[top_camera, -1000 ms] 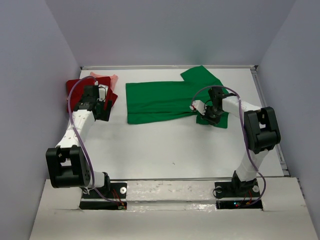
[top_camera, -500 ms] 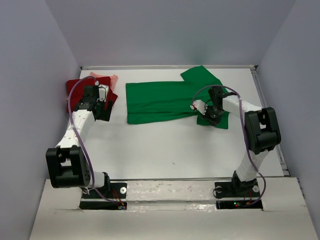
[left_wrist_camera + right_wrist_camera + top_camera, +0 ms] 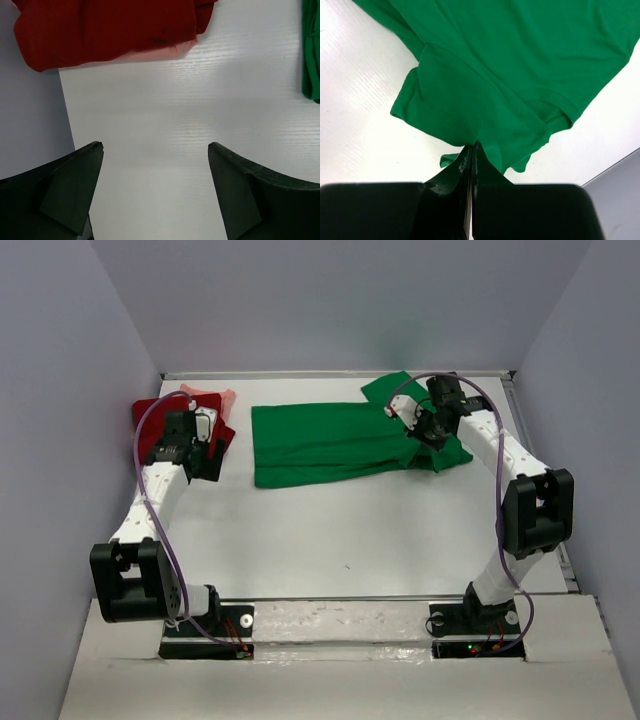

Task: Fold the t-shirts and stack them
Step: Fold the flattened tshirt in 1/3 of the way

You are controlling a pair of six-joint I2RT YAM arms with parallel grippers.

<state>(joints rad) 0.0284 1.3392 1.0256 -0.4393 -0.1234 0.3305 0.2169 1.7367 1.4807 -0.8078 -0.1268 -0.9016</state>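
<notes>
Your green t-shirt (image 3: 325,445) lies spread flat across the far middle of the table (image 3: 330,540), its long side running left to right. Its right end is bunched up near the far right corner. There your right gripper (image 3: 428,432) has its jaws pressed together on an edge of the green cloth. In the right wrist view the fingertips (image 3: 465,159) meet with the green t-shirt (image 3: 510,65) pinched between them, and the fabric fans out from that point over the white table (image 3: 360,100). The pinched part is lifted clear of the surface.

Well apart, at the far left corner, the dark red t-shirt (image 3: 150,415) sits in a rumpled heap on the pale salmon-pink t-shirt (image 3: 222,398), which peeks out at its far edge. In the left wrist view the pink t-shirt (image 3: 177,49) shows only as a thin strip under the dark red t-shirt (image 3: 110,30).

Your left gripper (image 3: 203,452) hangs just beside that heap on its near right side. Its jaws stand wide apart and hold nothing, with bare table (image 3: 175,115) between the fingers (image 3: 75,185).
</notes>
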